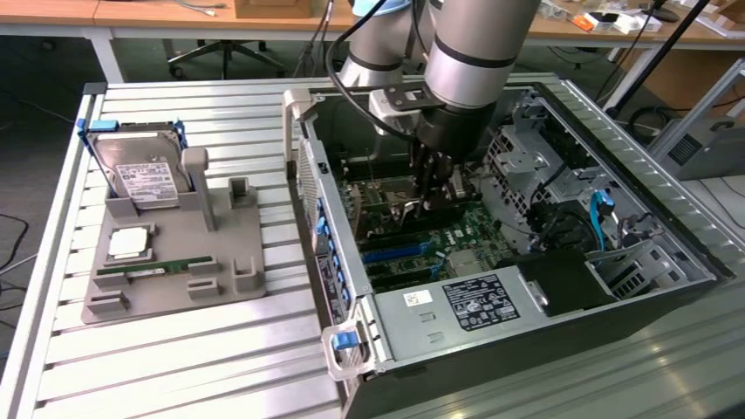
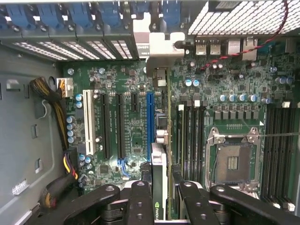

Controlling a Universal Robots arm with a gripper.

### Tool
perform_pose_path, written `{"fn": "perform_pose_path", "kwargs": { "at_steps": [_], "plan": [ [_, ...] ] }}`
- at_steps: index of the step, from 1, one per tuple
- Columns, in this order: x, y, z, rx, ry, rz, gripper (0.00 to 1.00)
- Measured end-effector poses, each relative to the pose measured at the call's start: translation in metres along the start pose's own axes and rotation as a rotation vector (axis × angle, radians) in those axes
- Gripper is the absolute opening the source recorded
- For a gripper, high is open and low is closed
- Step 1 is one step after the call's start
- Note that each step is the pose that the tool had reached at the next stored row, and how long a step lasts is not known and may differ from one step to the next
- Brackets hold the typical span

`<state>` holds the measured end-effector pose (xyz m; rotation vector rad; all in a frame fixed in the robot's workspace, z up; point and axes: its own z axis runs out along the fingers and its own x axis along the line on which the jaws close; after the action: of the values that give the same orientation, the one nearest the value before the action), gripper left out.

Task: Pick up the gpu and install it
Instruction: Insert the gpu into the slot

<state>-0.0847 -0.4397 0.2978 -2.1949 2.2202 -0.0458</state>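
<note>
While the end effector hangs inside the open computer case, I see its fingers clamped on the gpu, gripping the card by its upper edge. In the wrist view the card stands on edge between the fingers, directly over the motherboard, just beside the blue expansion slot and in line with the rear bracket openings.

Handling, as I judge it:
- Light and stiff; it should not sag in the grip.
- Fragile: a circuit board with a cooler shroud along one side and a contact edge that tolerates no side load.
- Hold on the top edge, near mid-length, keeping the contact edge free.

Appearance: a thin, flat card seen edge-on, with a dark board and a pale metal end bracket at the case's rear wall.
</note>
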Motion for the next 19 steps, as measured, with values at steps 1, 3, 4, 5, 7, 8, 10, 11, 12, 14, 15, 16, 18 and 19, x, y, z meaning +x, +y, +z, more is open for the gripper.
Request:
{"fn": "perform_pose_path", "kwargs": {
  "at_steps": [1,3,4,5,7,8,10,11,12,14,15,16,18,19],
  "plan": [
    [0.0,0.0,0.0001,-0.0055,0.0002,0.0,0.27],
    [0.0,0.0001,0.0001,-0.0101,0.0005,0.0,0.27],
    [0.0,0.0001,0.0001,-0.0102,0.0004,0.0,0.27],
    [0.0,0.0,0.0002,-0.0102,0.0003,0.0,0.27],
    [0.0005,0.0,0.0005,-0.01,-0.0001,0.0,0.27],
    [0.0011,0.0,0.0005,-0.0102,0.0003,0.0,0.27],
    [0.003,0.0,0.0007,-0.0101,0.001,0.0,0.27],
    [0.0038,0.0001,0.0007,-0.0101,0.0017,0.0,0.27],
    [0.0047,0.0001,0.0008,-0.0102,0.0043,0.0,0.27],
    [0.0057,0.0002,0.0009,-0.0101,0.0078,0.0,0.27],
    [0.006,0.0004,0.0011,-0.0101,0.0085,0.0,0.27],
    [0.0061,0.0008,0.0012,-0.0102,0.0093,0.0,0.27],
    [0.0061,0.0019,0.0018,-0.0102,0.0095,0.0,0.27],
    [0.0061,0.0026,0.002,-0.0101,0.0095,0.0,0.27]
  ]
}}
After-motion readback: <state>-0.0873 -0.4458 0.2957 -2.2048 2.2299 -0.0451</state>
